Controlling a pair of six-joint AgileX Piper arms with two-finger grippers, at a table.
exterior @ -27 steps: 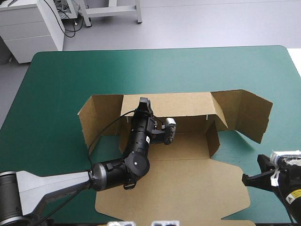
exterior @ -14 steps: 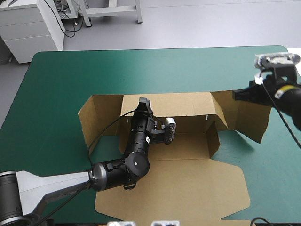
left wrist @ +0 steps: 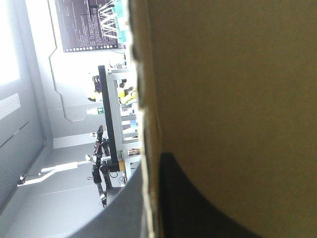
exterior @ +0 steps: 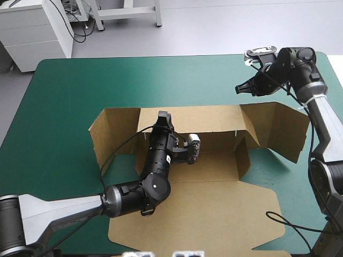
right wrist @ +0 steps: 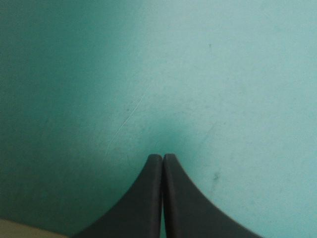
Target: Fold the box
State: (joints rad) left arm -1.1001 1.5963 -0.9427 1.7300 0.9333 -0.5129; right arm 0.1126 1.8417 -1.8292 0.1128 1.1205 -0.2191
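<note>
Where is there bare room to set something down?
Bare teal-green cover lies beyond the brown cardboard box toward the far left corner, and beside its left flap. Crowded: the centre, and far right under the right gripper.

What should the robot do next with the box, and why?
Probably lower the right gripper, shut above bare cover, to the box and push its right flap inward. The left gripper holds the back wall, and that flap stands splayed out.
</note>
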